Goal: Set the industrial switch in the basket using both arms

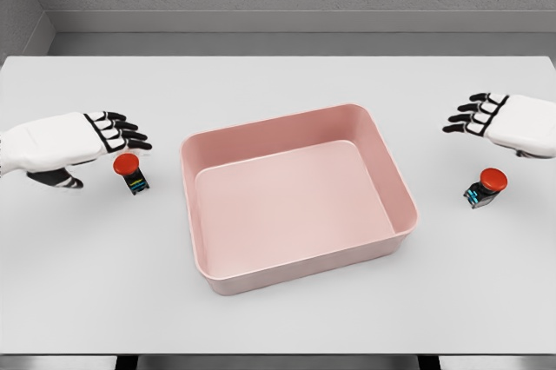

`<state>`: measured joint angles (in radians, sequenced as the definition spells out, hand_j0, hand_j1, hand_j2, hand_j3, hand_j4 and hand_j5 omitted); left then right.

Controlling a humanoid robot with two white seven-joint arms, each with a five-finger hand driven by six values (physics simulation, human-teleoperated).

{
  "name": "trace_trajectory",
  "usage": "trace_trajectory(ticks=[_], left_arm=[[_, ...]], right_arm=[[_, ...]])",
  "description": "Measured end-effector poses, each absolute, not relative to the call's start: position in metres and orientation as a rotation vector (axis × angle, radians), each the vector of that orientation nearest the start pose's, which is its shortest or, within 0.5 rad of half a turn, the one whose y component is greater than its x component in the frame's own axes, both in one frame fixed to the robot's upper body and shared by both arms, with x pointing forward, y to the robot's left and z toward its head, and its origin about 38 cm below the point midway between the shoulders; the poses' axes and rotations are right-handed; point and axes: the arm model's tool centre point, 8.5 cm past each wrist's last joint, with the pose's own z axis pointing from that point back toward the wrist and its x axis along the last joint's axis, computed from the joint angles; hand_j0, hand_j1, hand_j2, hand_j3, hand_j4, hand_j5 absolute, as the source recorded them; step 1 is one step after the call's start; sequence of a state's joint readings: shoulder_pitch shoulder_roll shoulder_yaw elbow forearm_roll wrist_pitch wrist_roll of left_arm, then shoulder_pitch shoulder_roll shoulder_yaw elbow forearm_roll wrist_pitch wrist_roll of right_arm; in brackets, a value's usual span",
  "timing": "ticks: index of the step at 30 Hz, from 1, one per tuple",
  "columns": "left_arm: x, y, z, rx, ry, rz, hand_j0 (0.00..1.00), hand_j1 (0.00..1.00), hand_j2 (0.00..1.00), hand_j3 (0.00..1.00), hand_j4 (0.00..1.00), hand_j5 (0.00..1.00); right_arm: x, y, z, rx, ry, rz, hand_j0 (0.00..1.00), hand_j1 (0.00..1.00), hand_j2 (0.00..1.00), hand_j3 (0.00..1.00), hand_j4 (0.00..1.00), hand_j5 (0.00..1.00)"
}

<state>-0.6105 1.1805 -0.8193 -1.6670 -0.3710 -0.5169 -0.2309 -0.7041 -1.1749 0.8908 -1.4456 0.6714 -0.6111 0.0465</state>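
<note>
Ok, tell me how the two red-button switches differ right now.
The left switch lies left of the pink basket, right by the left hand; the right switch lies right of it, clearly below the right hand. Their red caps tilt opposite ways. Both rest on the table, ungrasped and outside the basket.

Pink basket (295,201) mid-table, nothing inside. Left hand (74,144) open above a red-capped switch (129,171). Right hand (508,124) open near another switch (486,188).

Two red-capped industrial switches (130,170) (486,186), one pink basket (382,148), two white robot hands (65,142) (512,122) on one table (278,83).
</note>
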Motion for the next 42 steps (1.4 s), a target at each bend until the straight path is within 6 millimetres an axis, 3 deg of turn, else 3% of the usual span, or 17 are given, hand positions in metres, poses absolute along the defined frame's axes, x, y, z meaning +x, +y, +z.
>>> trace_trajectory(ticks=[10, 17, 21, 28, 32, 40, 42], left_arm=[[0.388, 0.333, 0.211, 0.518, -1.278, -2.122, 1.0, 1.0, 1.0, 1.0, 1.0, 1.0], [0.391, 0.325, 0.2, 0.538, -1.247, -2.154, 1.0, 1.0, 1.0, 1.0, 1.0, 1.0], [0.393, 0.325, 0.198, 0.554, -1.233, -2.153, 0.89, 0.89, 0.89, 0.89, 0.89, 0.89], [0.396, 0.321, 0.189, 0.592, -1.196, -2.164, 0.89, 0.89, 0.89, 0.89, 0.89, 0.89], [0.396, 0.321, 0.188, 0.596, -1.189, -2.169, 0.79, 0.79, 0.79, 0.79, 0.79, 0.79], [0.395, 0.321, 0.188, 0.594, -1.189, -2.177, 0.73, 0.73, 0.73, 0.73, 0.73, 0.73], [0.394, 0.321, 0.188, 0.594, -1.19, -2.178, 0.73, 0.73, 0.73, 0.73, 0.73, 0.73]], right_arm=[[0.386, -0.411, 0.196, 0.925, 1.544, -3.126, 1.0, 1.0, 1.0, 1.0, 1.0, 1.0], [0.377, -0.406, 0.194, 0.869, 1.528, -3.128, 1.0, 1.0, 1.0, 1.0, 1.0, 1.0], [0.374, -0.407, 0.196, 0.865, 1.517, -3.129, 1.0, 1.0, 1.0, 1.0, 1.0, 1.0], [0.368, -0.403, 0.193, 0.827, 1.505, -3.134, 1.0, 1.0, 1.0, 1.0, 1.0, 1.0], [0.366, -0.4, 0.192, 0.806, 1.504, -3.129, 1.0, 1.0, 1.0, 1.0, 1.0, 1.0], [0.363, -0.399, 0.19, 0.786, 1.467, -3.146, 1.0, 1.0, 1.0, 1.0, 1.0, 1.0], [0.363, -0.399, 0.189, 0.783, 1.456, -3.153, 0.95, 0.95, 0.95, 0.95, 0.95, 0.95]])
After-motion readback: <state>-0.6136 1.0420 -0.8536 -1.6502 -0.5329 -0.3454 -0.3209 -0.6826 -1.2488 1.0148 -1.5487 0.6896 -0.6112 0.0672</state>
